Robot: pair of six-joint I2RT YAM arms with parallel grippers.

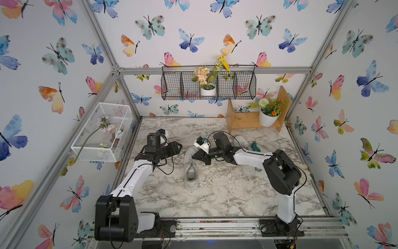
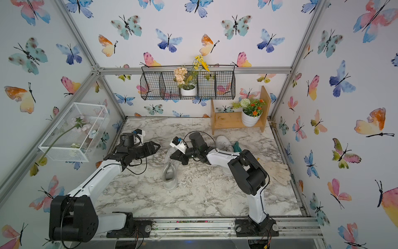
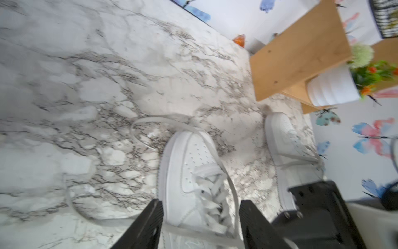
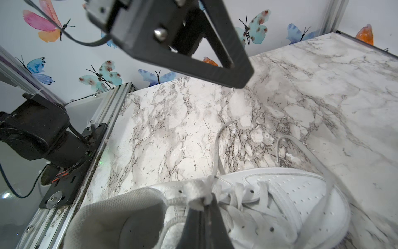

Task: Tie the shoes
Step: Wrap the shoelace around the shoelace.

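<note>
- White sneaker (image 1: 190, 170) lay mid-way across the marble tabletop (image 1: 215, 194), its mate (image 1: 240, 141) behind the right arm.
- Right gripper (image 4: 204, 202) pinched a lace (image 4: 216, 151) at the tongue.
- Left gripper (image 3: 200, 204) hung over the shoe with its jaws spread.
- Good practice here seemed to be a taut hold while the left took the other lace (image 3: 161, 117).

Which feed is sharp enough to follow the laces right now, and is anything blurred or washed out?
Left wrist view: smeared throughout, the sneaker soft. Right wrist view: sharpest, the lace crisp where the right gripper pinches it. Both top views: evenly lit, wide-angle bowed, white sneaker low-contrast against the marble tabletop.
</note>
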